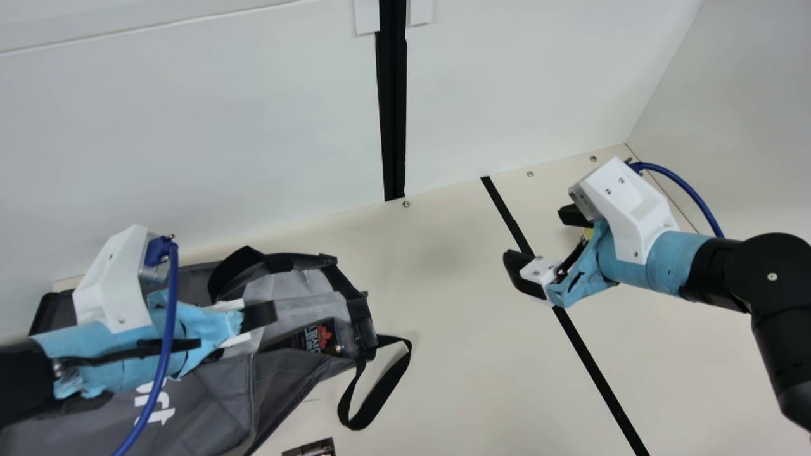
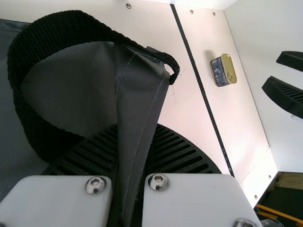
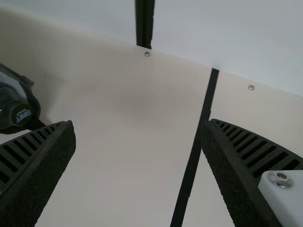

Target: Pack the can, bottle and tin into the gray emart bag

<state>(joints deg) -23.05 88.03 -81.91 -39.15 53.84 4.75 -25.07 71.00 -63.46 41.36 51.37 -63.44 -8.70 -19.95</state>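
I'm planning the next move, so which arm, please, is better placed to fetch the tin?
Right, I'd judge: the right gripper is open and on the tin's side, while the left gripper is clamped on the bag.

In the main view, the cream table (image 1: pixel 456 354) carries the bag (image 1: pixel 209 405) at lower left, a dark printed item (image 1: pixel 313 449) at the bottom edge and, right of the black strip (image 1: pixel 592 361), the tin (image 2: pixel 223 70).
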